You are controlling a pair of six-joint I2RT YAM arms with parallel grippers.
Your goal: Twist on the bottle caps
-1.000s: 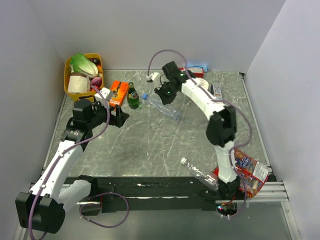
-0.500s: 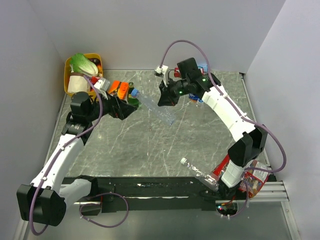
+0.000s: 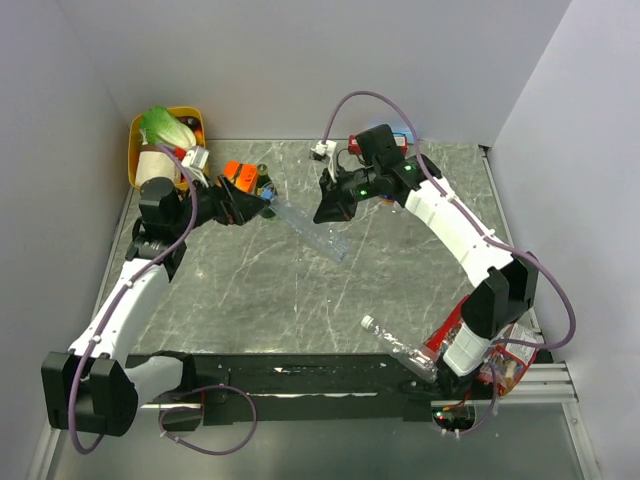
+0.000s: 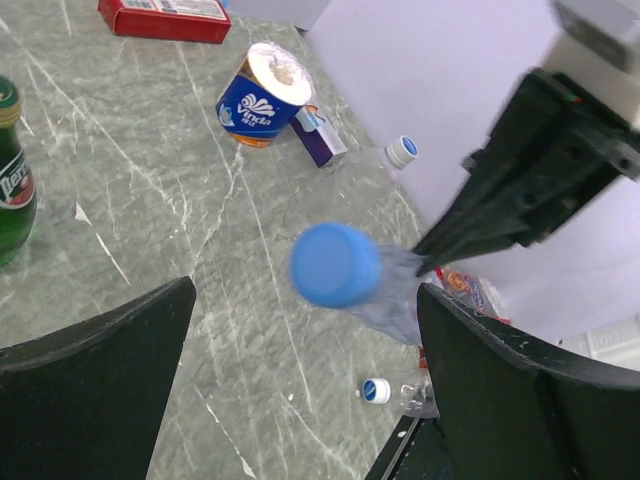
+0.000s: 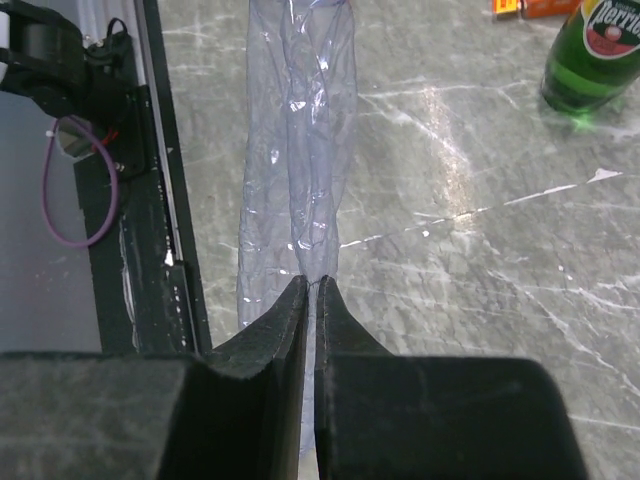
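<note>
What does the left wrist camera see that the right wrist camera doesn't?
Only the left wrist view shows the blue cap on the end of the clear bottle, the paper roll, the red box and another bottle cap. Only the right wrist view shows that bottle's long crumpled body. Both show the clear bottle in the right gripper, the green bottle, the black rail and the table.

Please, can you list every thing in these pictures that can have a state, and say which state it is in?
right gripper, shut on the clear bottle
clear bottle, held above the table, body squeezed flat
blue cap, on that bottle's neck
left gripper, open, fingers either side of the cap, not touching
second clear bottle, lying on its side
green glass bottle, upright
</note>
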